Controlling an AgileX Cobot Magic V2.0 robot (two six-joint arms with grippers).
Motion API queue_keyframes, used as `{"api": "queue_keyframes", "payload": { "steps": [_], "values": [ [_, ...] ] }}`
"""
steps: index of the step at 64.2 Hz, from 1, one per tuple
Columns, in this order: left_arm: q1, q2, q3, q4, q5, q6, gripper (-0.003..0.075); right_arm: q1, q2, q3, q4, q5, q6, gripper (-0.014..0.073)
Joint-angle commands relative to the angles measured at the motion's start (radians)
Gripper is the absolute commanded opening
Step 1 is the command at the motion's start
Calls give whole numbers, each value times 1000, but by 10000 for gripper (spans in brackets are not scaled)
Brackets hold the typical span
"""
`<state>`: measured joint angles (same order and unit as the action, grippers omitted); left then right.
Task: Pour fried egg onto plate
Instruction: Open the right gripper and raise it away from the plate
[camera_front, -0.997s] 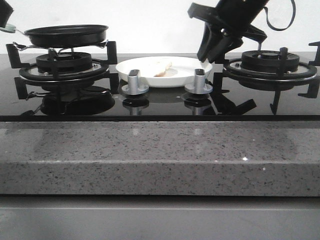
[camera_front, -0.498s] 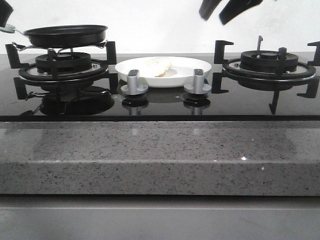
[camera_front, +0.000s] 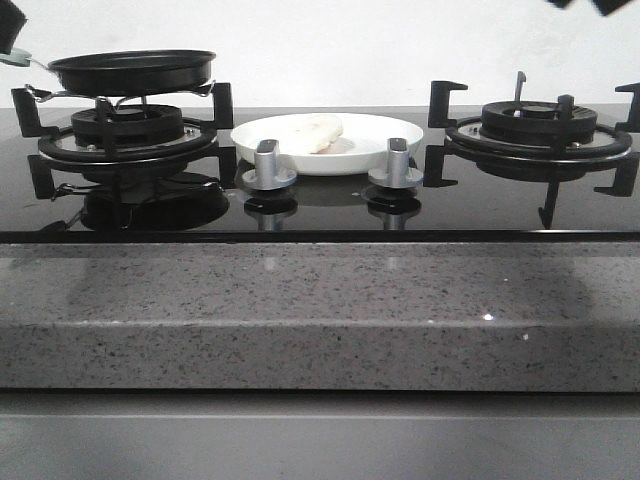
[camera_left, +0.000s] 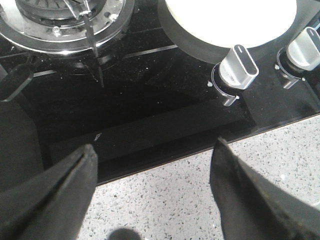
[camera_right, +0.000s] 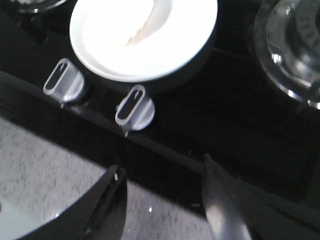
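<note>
The white plate (camera_front: 385, 135) sits on the black glass hob between the two burners. The fried egg (camera_front: 312, 131) lies on its left part, pale cream, with no yolk showing; it also shows in the right wrist view (camera_right: 149, 24) on the plate (camera_right: 170, 57). The black frying pan (camera_front: 132, 68) rests on the left burner and looks empty. My right gripper (camera_right: 162, 170) is open and empty, high above the hob's front edge, with only dark tips showing at the front view's top right corner. My left gripper (camera_left: 155, 152) is open and empty above the counter's edge, and the plate's rim (camera_left: 200, 35) is in its view.
Two silver knobs (camera_front: 268, 165) (camera_front: 397, 163) stand in front of the plate. The right burner grate (camera_front: 540, 125) has nothing on it. The pan's pale handle (camera_front: 15, 57) sticks out at the far left. A speckled grey stone counter (camera_front: 320, 310) runs along the front.
My right gripper has risen from beside the plate's right rim, up and to the right, almost out of the front view. The egg still lies on the plate.
</note>
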<state>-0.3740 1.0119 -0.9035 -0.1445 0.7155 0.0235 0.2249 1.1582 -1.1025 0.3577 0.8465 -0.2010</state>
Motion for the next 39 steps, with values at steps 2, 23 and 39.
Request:
{"api": "queue_keyframes", "payload": {
  "steps": [2,23,39],
  "values": [
    [-8,-18,-26,-16,-69,-8,471,-2,-128,62,7,-51,-9,382],
    [-8,-18,-26,-16,-67,-8,471,-2,-380,281,12,-30,-9,382],
    [-8,-18,-26,-16,-67,-8,263,-2,-443,328,12,-21,-9,222]
  ]
}}
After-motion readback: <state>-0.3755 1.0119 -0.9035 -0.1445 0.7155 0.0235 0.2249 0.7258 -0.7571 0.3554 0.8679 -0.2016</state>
